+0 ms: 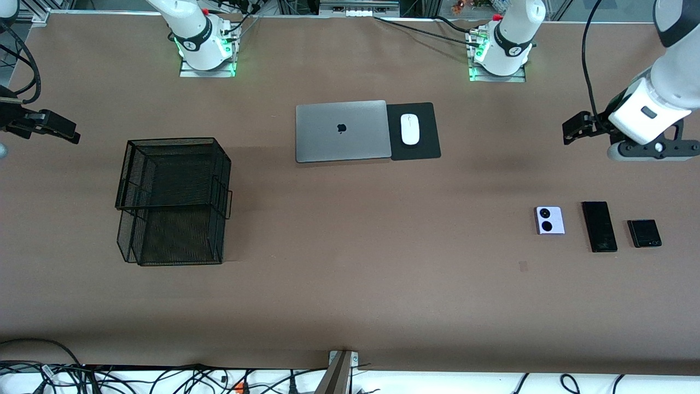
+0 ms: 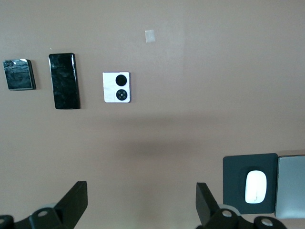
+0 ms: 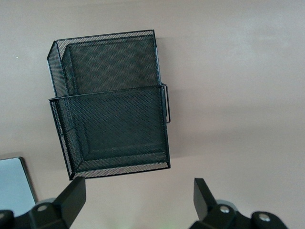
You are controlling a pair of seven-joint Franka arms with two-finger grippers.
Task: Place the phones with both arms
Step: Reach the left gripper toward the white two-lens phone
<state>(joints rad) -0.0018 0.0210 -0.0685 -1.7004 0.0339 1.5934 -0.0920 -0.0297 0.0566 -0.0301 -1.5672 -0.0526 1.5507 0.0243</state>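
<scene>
Three phones lie flat in a row near the left arm's end of the table: a pale lilac-white squarish phone (image 1: 549,220) (image 2: 116,87) with two black circles, a long black phone (image 1: 599,226) (image 2: 64,80), and a small squarish black phone (image 1: 644,233) (image 2: 19,75). My left gripper (image 1: 653,149) (image 2: 141,200) hangs open and empty high over bare table, between the phones and the left arm's base. My right gripper (image 3: 139,198) is open and empty above the table beside the black mesh basket (image 3: 112,102). It is mostly off the edge of the front view.
The black mesh basket (image 1: 172,200) stands toward the right arm's end. A closed grey laptop (image 1: 342,131) and a white mouse (image 1: 409,129) on a black pad (image 1: 414,150) lie mid-table, nearer the bases. Brown tabletop runs between the basket and the phones.
</scene>
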